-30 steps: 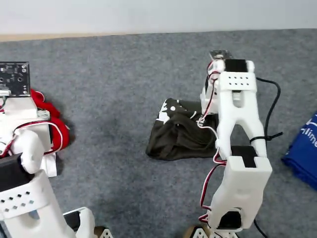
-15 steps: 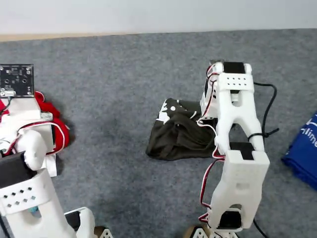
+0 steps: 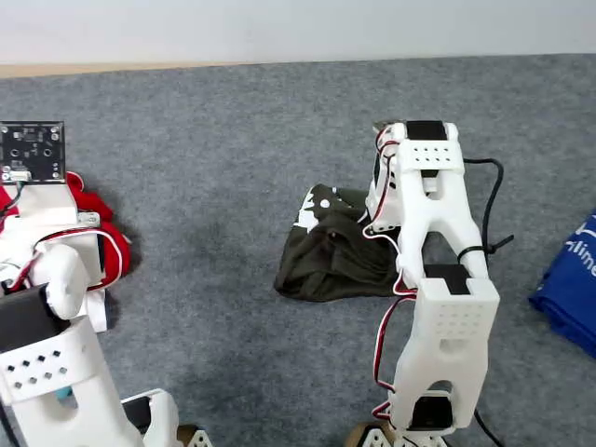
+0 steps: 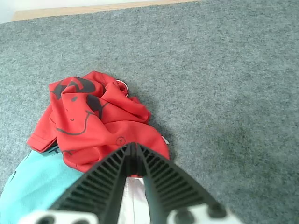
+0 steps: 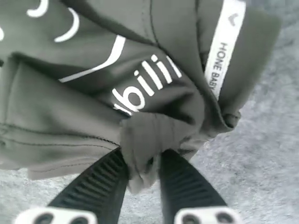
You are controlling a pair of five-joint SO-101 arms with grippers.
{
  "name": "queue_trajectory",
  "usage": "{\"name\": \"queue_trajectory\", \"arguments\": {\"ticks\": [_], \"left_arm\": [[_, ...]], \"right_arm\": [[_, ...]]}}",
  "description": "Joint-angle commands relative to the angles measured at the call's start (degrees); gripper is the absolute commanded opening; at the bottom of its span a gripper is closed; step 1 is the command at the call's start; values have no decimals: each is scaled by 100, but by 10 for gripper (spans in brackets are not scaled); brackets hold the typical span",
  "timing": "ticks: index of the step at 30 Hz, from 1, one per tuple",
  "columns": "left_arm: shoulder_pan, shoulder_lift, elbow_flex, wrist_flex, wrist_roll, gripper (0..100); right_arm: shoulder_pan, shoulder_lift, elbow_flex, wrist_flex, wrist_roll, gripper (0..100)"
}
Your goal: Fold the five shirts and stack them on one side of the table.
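— Where was the shirt, and which arm had it?

— The dark olive shirt (image 3: 331,261) lay crumpled near the middle of the grey table (image 3: 214,168). The right gripper (image 5: 142,163) was closed on a small fold of it, on the side nearest to that arm. The cloth was bunched between the two fingers.

— And which way did the rest lie from the fingers?

— All the bulk spread away beyond the fingertips, toward the left arm's side. Its longer side ran across the table. So I judged that a pull toward the right arm's own side would stretch it out.

— Could the left arm help?

— It was well apart. The left gripper (image 4: 133,151) was shut, with nothing visible between its fingers, high above the red shirt (image 4: 93,121), which lay on a teal shirt (image 4: 28,186). A blue shirt (image 3: 573,279) lay at the table's right edge. The right arm was clearly the nearer one.
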Motion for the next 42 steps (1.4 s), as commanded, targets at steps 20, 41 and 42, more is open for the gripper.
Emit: {"name": "queue_trajectory", "arguments": {"ticks": [20,41,42], "left_arm": [[44,-88,-13,-123,-44,8],[44,-79,75,-132,-53,8],[44,-88,110,-132,-44,8]], "right_arm": [[101,180,-1618,-1051,1802,13],[154,796,-4105,505,1811,229],[84,769,-4167,505,1811,229]]}}
